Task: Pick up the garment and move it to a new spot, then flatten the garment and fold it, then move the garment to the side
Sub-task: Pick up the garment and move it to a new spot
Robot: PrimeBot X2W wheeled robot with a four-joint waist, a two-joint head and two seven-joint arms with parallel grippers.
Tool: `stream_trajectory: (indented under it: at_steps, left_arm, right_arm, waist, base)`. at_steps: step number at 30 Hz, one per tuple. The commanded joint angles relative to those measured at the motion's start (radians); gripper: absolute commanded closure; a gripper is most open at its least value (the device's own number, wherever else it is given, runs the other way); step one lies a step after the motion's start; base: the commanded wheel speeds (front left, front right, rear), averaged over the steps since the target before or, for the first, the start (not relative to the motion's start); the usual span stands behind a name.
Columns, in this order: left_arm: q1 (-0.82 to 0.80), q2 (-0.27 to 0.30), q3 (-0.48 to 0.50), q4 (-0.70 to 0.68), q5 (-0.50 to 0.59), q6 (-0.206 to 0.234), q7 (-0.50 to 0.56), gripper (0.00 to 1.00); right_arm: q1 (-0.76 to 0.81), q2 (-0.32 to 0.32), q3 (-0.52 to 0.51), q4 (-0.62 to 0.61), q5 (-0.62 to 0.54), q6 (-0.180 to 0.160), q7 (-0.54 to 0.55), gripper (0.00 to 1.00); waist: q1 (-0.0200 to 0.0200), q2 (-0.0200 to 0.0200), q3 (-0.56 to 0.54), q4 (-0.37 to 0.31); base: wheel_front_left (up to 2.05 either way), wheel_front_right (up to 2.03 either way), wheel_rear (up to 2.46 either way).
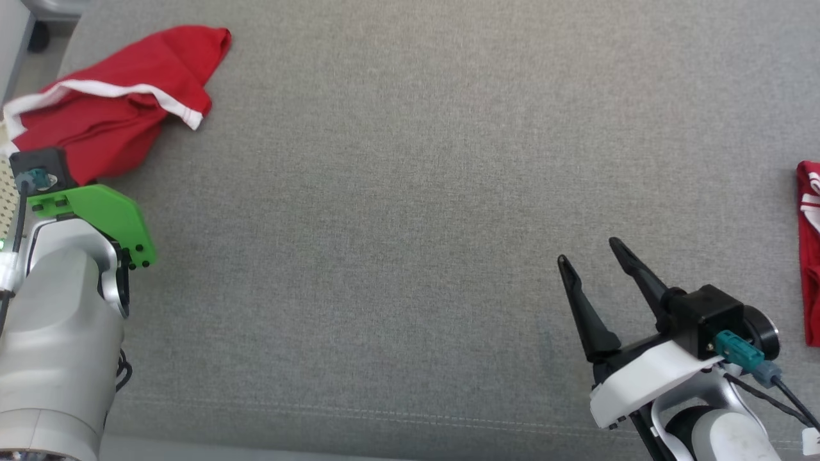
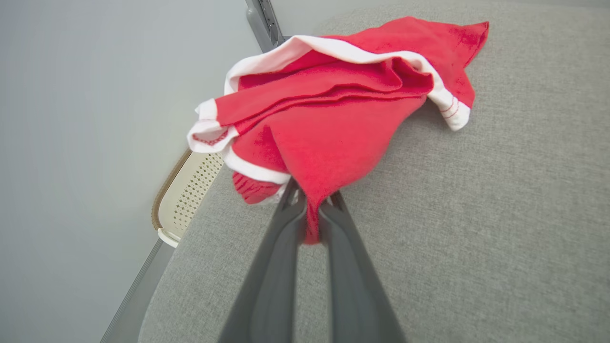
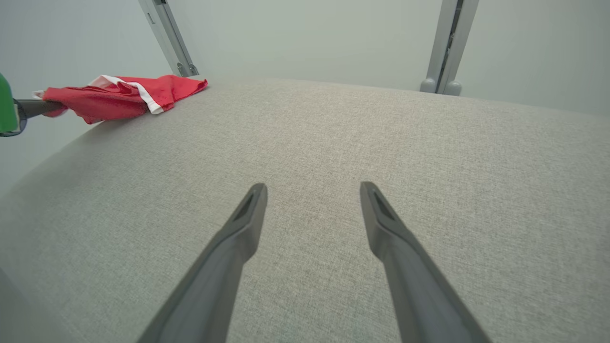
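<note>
Matt cloth garment [image 2: 333,143], woven surface [image 1: 410,192]

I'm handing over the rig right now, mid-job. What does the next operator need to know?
The left end effector is shut on a fold of the red garment, which lies crumpled at the far-left corner of the grey surface.
The right end effector is open and empty, over bare surface.
A second red cloth sits at the right edge.
Done: grasp only.
Left: lift, relocate, flatten, fold, set aside.

Garment [image 1: 122,96] far left on surface [image 1: 410,192], second cloth [image 1: 808,256] far right, right claw [image 1: 589,251] between
</note>
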State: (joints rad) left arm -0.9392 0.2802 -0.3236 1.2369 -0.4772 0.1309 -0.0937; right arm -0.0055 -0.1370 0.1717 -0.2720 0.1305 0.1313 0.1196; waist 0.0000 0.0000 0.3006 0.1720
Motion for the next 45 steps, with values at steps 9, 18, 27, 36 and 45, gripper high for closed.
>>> stream_trajectory:
  at_steps: [9, 18, 27, 36, 45]
  left_arm:
    - [-0.006, -0.006, -0.083, -0.025, 0.063, -0.049, 0.0, 1.0]
    - [-0.078, -0.083, -0.135, -0.099, 0.083, -0.076, 0.028, 1.0]
    - [-0.124, -0.183, -0.169, -0.202, 0.072, -0.094, 0.03, 1.0]
    - [-0.091, -0.227, -0.238, -0.331, 0.045, -0.094, 0.028, 1.0]
    - [-0.099, -0.228, -0.327, -0.51, -0.076, -0.034, 0.056, 1.0]
  right_arm:
    - [-0.01, 0.066, 0.005, 0.147, 0.029, -0.001, -0.075, 0.0]
    - [-0.002, 0.085, 0.006, 0.22, 0.046, -0.001, -0.123, 0.0]
    - [-0.039, 0.086, 0.025, 0.248, 0.083, -0.001, -0.152, 0.0]
    - [-0.035, 0.086, 0.016, 0.257, 0.087, -0.001, -0.166, 0.0]
    - [-0.052, 0.086, 0.035, 0.271, 0.098, -0.001, -0.176, 0.0]
  waist:
    - [0.0, 0.0, -0.249, -0.068]
    - [0.0, 0.0, -0.345, -0.136]
    - [0.0, 0.0, -0.358, -0.212]
    - [0.0, 0.0, -0.354, -0.258]
    - [0.0, 0.0, -0.348, -0.297]
  base:
    - [0.0, 0.0, 0.0]
    - [0.0, 0.0, 0.0]
    - [0.0, 0.0, 0.0]
    - [0.0, 0.0, 0.0]
    - [0.0, 0.0, 0.0]
